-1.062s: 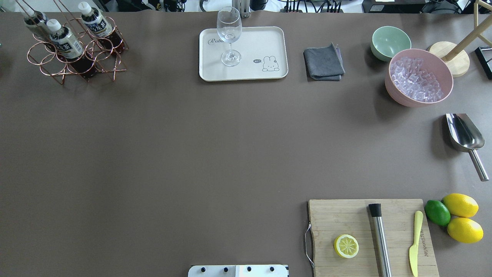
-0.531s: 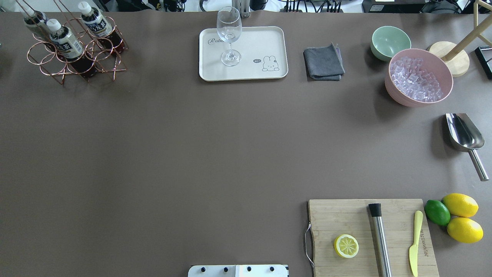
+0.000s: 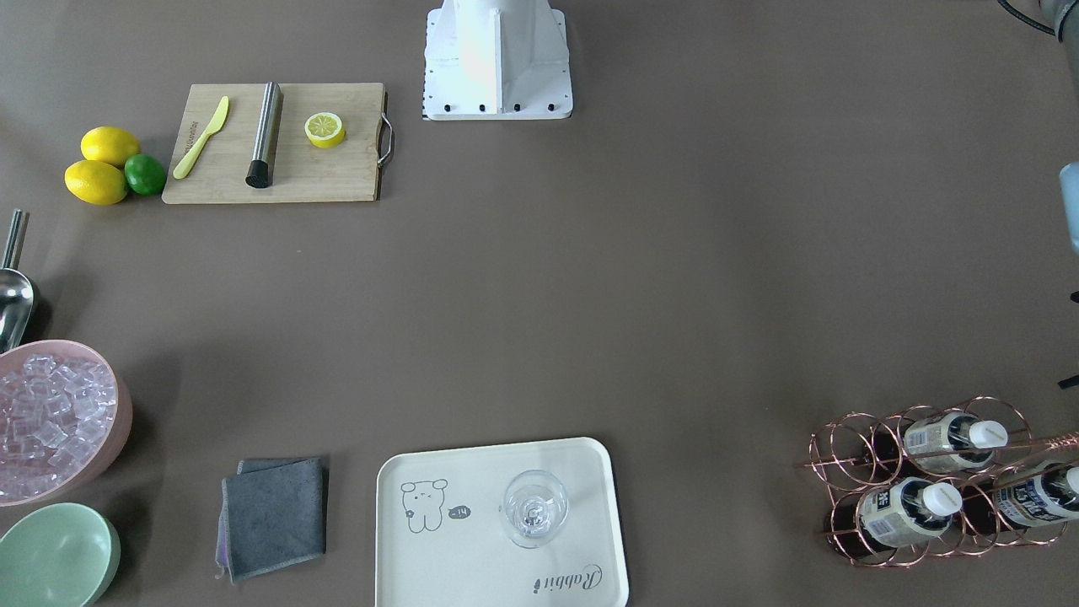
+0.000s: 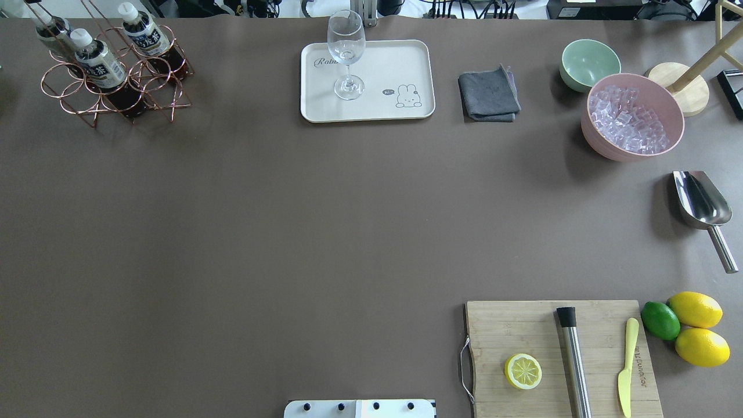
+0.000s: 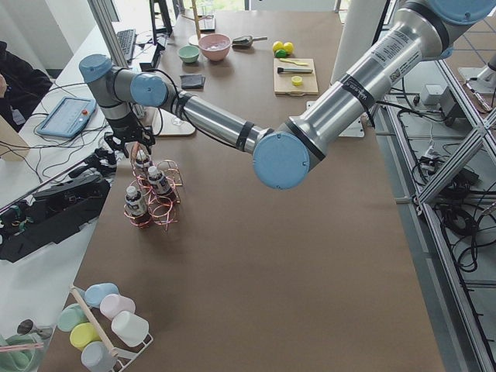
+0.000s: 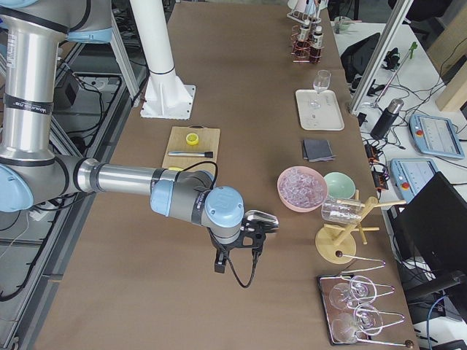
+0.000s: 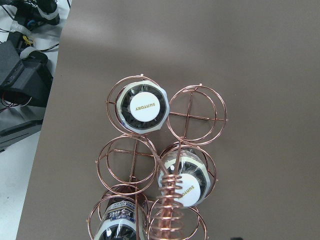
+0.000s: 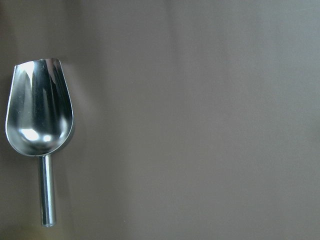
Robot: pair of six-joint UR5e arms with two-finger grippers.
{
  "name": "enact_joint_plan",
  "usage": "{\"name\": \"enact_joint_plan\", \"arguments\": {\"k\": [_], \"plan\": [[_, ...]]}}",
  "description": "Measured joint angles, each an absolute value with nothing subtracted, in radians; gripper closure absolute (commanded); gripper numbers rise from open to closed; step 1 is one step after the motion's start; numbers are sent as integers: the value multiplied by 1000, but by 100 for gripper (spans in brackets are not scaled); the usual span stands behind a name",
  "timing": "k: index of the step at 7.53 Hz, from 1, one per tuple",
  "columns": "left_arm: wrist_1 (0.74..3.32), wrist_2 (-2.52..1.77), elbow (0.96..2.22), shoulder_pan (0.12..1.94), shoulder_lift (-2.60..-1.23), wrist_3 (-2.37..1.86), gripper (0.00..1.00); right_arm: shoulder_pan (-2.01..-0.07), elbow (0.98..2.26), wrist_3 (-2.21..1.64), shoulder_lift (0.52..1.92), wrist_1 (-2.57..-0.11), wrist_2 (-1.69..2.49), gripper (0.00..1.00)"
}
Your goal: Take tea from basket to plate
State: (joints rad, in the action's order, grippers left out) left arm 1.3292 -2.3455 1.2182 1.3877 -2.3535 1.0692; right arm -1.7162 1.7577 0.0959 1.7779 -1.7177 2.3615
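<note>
**Left gripper [image 5: 138, 147] above basket [image 7: 196, 115], tea [image 4: 98, 62] untouched**

It is wide open. Nothing has shifted this past second: all three bottles of tea sit in the basket, and the plate [image 4: 400, 64] holds only a glass [image 4: 346, 52]. The pick is yet to start.

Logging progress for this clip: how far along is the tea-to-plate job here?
Done: nothing yet. All three tea bottles sit in the basket, and the plate carries only a wine glass. In hand: the left gripper hangs above the basket, its wrist camera looking down on the bottle caps; its jaws are open. Left: grasp one bottle, lift it out, set it on the plate.
</note>
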Motion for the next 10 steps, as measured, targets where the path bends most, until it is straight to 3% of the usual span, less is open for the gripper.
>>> {"name": "enact_joint_plan", "arguments": {"k": [6, 10], "plan": [[1327, -2346, 1221, 1397, -2363, 1073, 100, -1717, 1758, 102, 1784, -1717, 2363, 0], [1136, -2344, 1365, 1418, -2368, 1096, 100, -1717, 1756, 103, 1784, -1717, 2364, 0]]}}
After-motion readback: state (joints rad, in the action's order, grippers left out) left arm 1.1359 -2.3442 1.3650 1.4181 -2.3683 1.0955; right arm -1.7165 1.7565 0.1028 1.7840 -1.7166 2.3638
